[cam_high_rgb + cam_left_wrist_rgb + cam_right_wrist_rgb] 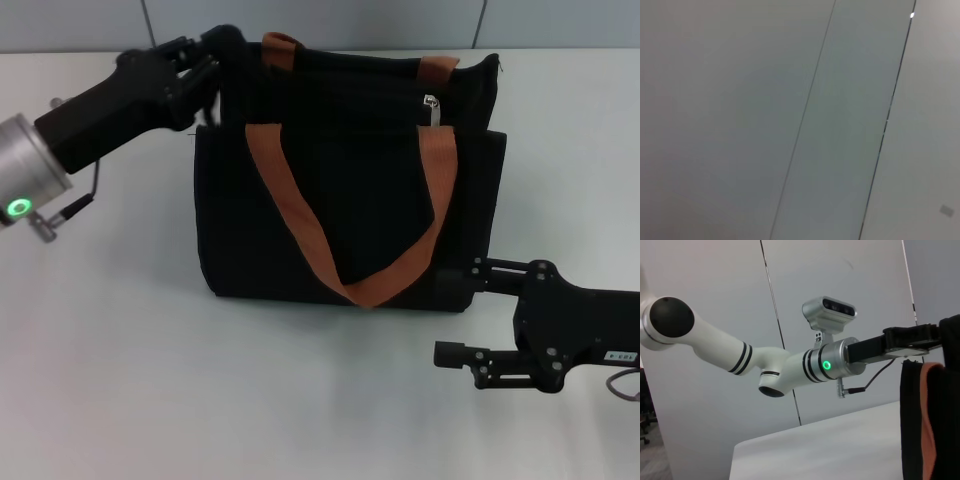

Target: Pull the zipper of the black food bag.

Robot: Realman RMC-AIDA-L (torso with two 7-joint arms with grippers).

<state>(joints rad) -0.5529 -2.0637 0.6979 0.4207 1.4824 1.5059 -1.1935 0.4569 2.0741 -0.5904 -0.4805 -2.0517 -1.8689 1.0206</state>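
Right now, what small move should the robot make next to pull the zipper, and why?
Probably open the left gripper and draw it back from the bag. The left gripper is still at the bag's top left corner, just starting to open, while the right one sits low on the table, beside the bag's lower right corner.

I see the left arm [730, 352], white with black rings, reaching across in front of a grey panelled wall [850, 275]. A green light [827, 365] glows on its wrist, a silver camera [830, 312] mounted just above. Its black left gripper [935, 335] meets the top edge of the black food bag [915, 425], beside an orange-brown strap [935, 415]. A white table [825, 445] lies below.
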